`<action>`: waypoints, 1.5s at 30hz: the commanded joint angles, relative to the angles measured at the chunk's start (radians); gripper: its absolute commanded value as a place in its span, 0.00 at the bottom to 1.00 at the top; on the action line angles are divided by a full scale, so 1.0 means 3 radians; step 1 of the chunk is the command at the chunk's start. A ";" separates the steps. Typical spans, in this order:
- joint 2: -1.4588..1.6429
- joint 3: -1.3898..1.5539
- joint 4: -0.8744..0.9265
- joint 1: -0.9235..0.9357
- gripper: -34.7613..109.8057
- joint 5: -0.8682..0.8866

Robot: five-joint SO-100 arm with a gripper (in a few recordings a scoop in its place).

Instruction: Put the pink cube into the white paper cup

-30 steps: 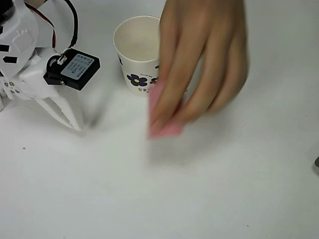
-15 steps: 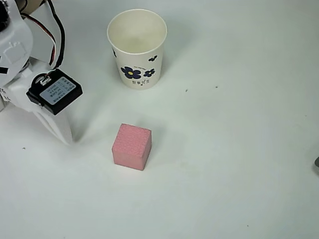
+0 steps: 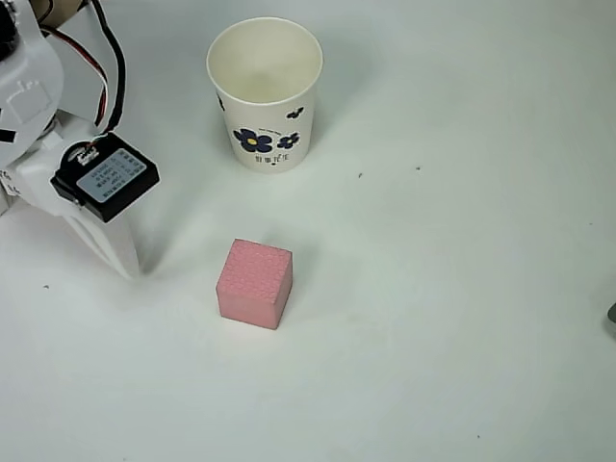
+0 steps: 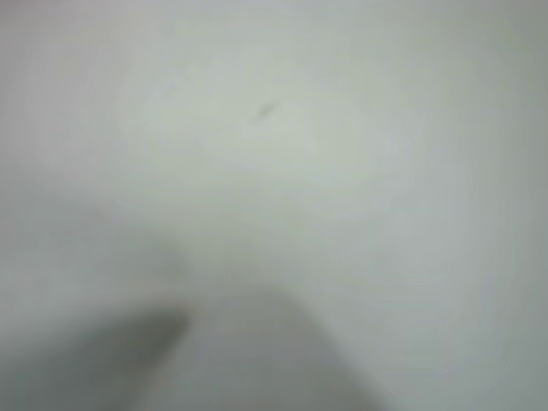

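white claw of the arm, at the left edge of the overhead view, pointing down and to the right, its tip on or just above the table; the fingers appear as one tapered white wedge with no gap visible between them, so the claw reads as closed, and nothing is held in it. black servo block with a pale label, mounted just above the claw, with red and black wires looping up from it toward the white arm body. pink cube, resting flat on the table near the middle of the overhead view, to the right of the claw tip and clearly apart from it; its grainy top face and a slightly darker side face are visible. white paper cup, upright near the top of the overhead view, above the cube and separated from it by bare table; its cream interior holds nothing, and dark navy flower prints with small text show on the side facing the camera. a few small dark specks mark the white table surface to the right of the cup. wrist view: heavily blurred pale surface with one faint dark mark and an indistinct grey shape at the lower left; whether that shape is a finger cannot be told.
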 commanded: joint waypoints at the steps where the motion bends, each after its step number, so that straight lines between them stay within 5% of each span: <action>1: 0.0077 -0.0061 0.0015 0.0046 0.24 -0.0020; 16: 0.0077 -0.0061 0.0056 -0.0112 0.24 -0.0358; 26: 0.0041 -0.0307 -0.0450 -0.0583 0.24 -0.0317; 45: -0.2695 -0.2598 -0.0736 -0.0608 0.24 -0.0920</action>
